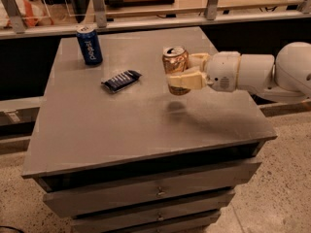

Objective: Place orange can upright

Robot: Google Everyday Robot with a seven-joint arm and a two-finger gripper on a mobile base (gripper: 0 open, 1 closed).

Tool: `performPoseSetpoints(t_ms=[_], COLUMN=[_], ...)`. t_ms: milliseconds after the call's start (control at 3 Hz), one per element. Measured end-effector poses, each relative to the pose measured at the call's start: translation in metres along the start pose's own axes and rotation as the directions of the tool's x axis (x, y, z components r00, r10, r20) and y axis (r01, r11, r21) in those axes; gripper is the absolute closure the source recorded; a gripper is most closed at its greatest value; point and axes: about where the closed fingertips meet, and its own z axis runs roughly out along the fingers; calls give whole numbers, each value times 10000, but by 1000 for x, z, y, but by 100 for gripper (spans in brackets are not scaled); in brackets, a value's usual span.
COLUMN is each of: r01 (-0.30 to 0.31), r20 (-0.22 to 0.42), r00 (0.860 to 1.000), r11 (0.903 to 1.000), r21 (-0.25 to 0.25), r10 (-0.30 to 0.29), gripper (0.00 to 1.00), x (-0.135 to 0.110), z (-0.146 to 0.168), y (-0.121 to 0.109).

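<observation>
The orange can (175,63) is a shiny golden-orange drink can with a silver top. It stands upright in the air, a little above the grey tabletop (121,120), right of centre. Its shadow lies on the table just below it. My gripper (180,71) comes in from the right on a white arm and is shut on the can. Its cream fingers (187,80) wrap the can's lower half.
A blue Pepsi can (89,43) stands upright at the table's back left. A flat dark blue snack wrapper (121,80) lies left of the held can. A rail and shelving run behind the table. Drawers sit below the tabletop.
</observation>
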Motion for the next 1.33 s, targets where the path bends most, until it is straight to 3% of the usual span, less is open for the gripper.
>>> performPoseSetpoints(t_ms=[667,1333], r01=[-753,-954], r20=[565,1120], r00=[9956,9892], r11=[9972,9954], r21=[34,-19], r10=[750,950], gripper=[100,100], x=[20,30], z=[-2,0], y=[5,10])
